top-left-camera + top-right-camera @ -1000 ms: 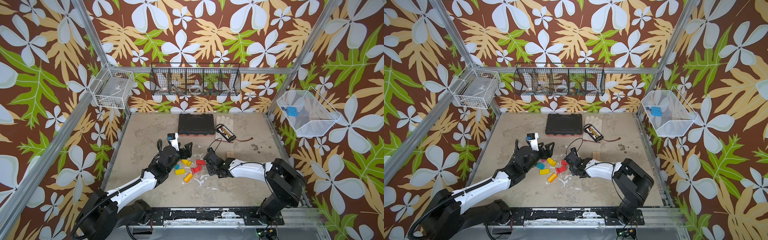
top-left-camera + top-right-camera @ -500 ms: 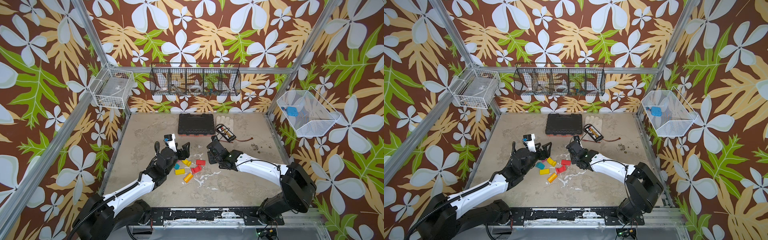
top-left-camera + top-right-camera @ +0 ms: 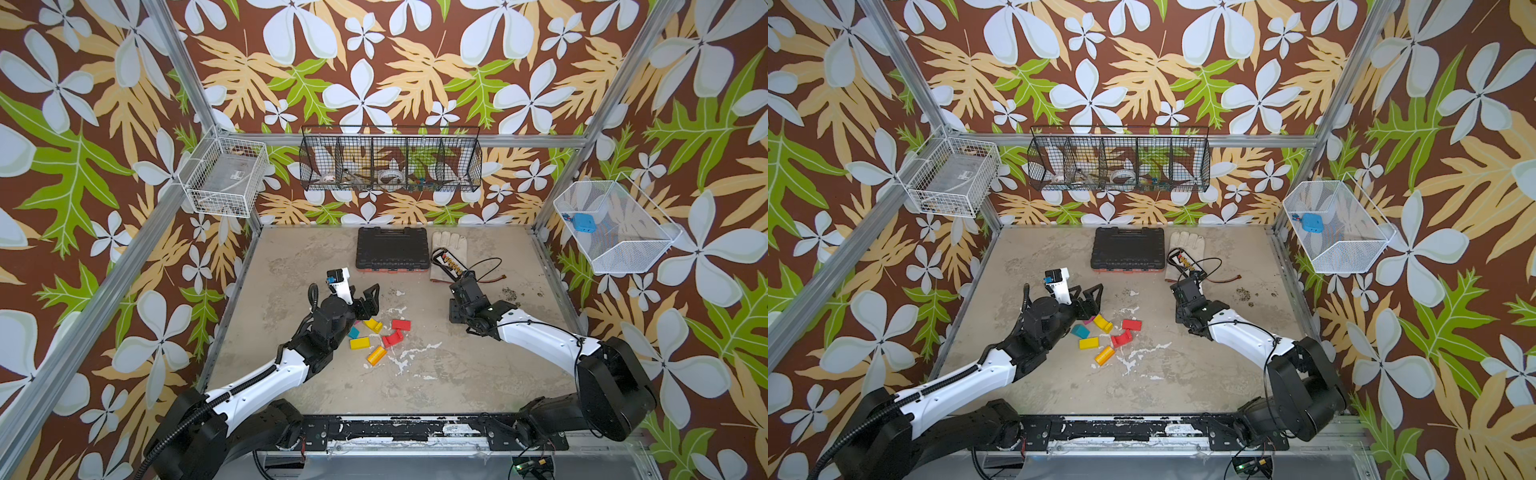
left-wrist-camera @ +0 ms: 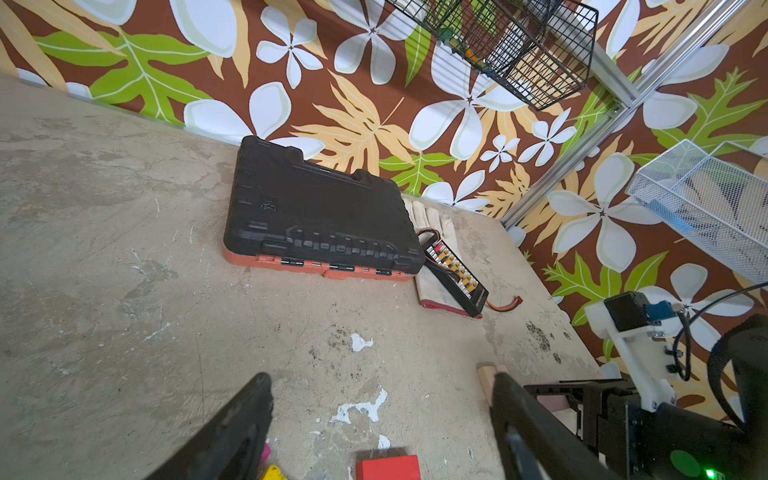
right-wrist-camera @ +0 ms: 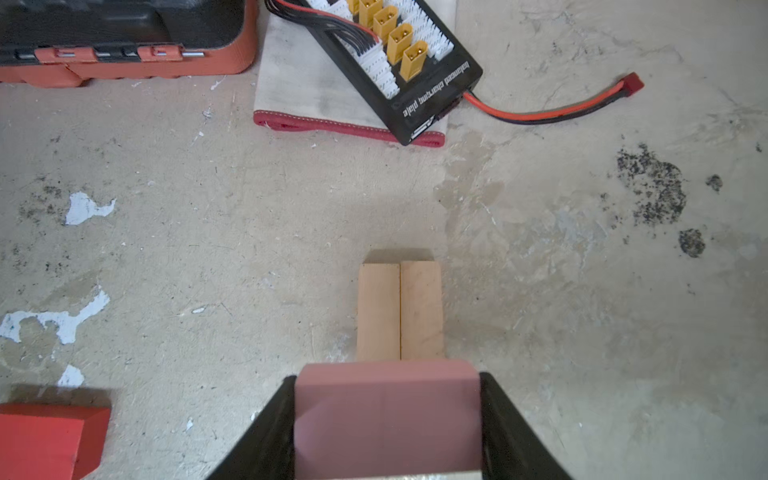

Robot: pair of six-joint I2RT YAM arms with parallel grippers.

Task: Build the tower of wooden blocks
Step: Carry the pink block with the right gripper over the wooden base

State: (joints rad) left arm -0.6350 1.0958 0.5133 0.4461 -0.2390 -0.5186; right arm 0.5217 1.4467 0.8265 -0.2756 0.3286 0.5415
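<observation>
Loose wood blocks lie mid-table in both top views: a teal wedge [image 3: 354, 332], a yellow arch [image 3: 372, 325], a red brick [image 3: 401, 324], a red arch [image 3: 392, 339], a yellow brick [image 3: 360, 343] and an orange half-cylinder [image 3: 376, 355]. No tower stands. My left gripper [image 3: 368, 299] hovers at the pile's far left edge, open and empty, as the left wrist view confirms [image 4: 380, 380], with the red brick [image 4: 387, 467] just below it. My right gripper [image 5: 387, 378] is shut on a pink block [image 5: 386, 415], held over two tan planks [image 5: 399, 311] lying side by side, right of the pile [image 3: 456, 313].
A black tool case [image 3: 392, 249] lies at the back centre, with a white glove [image 3: 449, 243] and a black charging board [image 3: 451, 262] with red cable beside it. Wire baskets [image 3: 390, 164] hang on the walls. White paint flecks [image 3: 409, 355] mark the table.
The right gripper has carried the pink block away from the pile, to the right, and now holds it over the planks. The left gripper has barely moved and is still open.
</observation>
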